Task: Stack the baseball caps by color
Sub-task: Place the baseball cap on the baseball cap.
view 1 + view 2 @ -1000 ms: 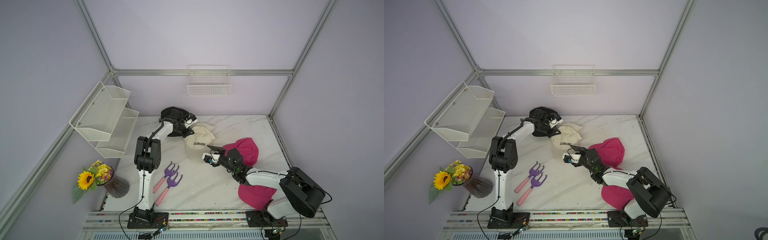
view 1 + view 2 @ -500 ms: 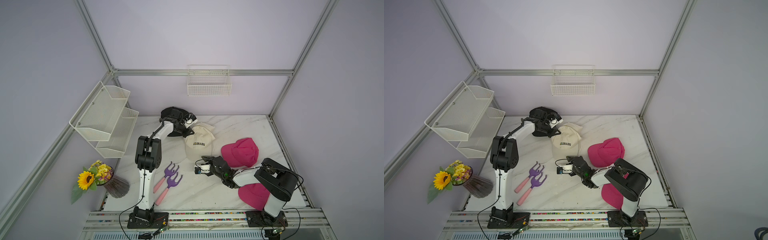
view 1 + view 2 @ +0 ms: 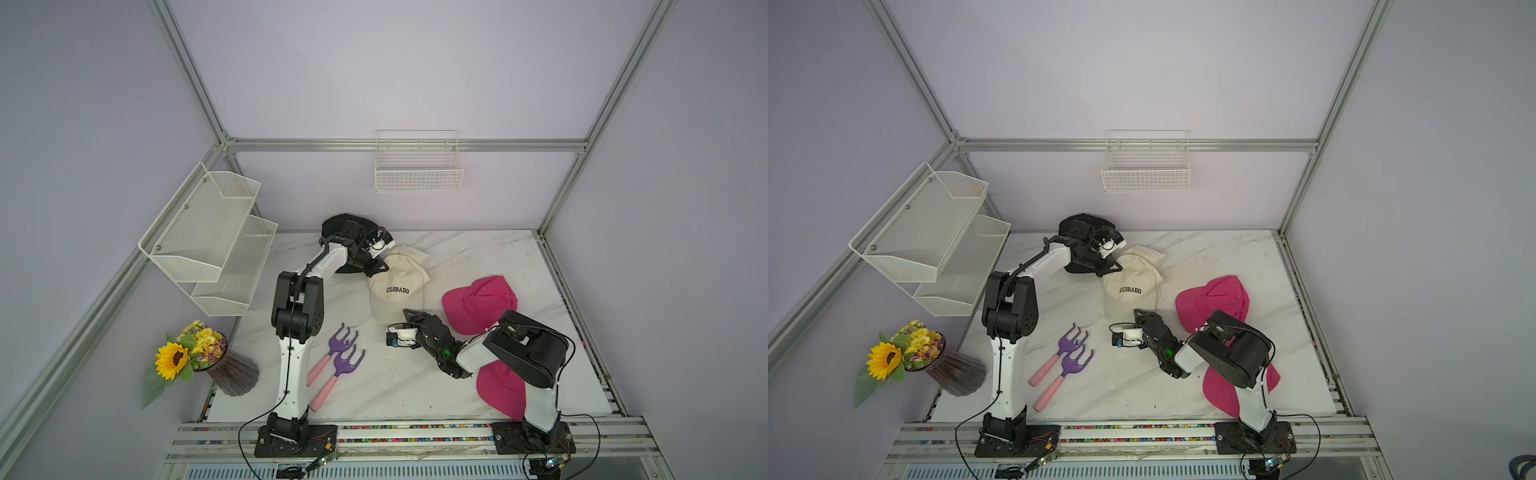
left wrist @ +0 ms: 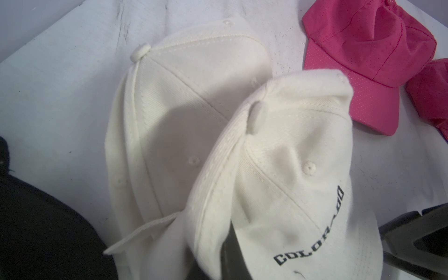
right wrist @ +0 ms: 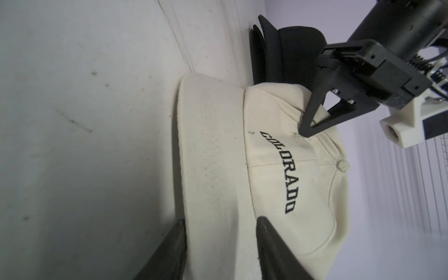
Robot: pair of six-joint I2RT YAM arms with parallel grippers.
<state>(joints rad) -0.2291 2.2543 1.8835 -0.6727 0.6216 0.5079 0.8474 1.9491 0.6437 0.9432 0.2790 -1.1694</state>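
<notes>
The marble table [image 3: 478,257] takes up the whole floor of the cell, with a two-tier mesh rack [image 3: 208,232] on the side wall and a wire basket [image 3: 417,170] on the back wall. The black caps [image 3: 330,222] sit piled at the table's back edge, partly hidden behind the left arm. Just beside them the cream cap [image 3: 399,286] with COLORADO across its front lies over a second cream cap [image 4: 174,101], its brim towards the robot. A pink cap [image 3: 478,303] lies near that pair, and a second pink cap [image 3: 496,392] lies by the right arm's base, partly under it. A vase of flowers [image 3: 195,357] stands by the table's near left corner, and two purple hand rakes [image 3: 336,357] lie side by side near the left arm. The left gripper [image 5: 306,132] is pinched tight on the side of the lettered cap's crown. The right gripper [image 5: 220,252] sits low at that cap's brim, jaws partway apart with the brim between them
</notes>
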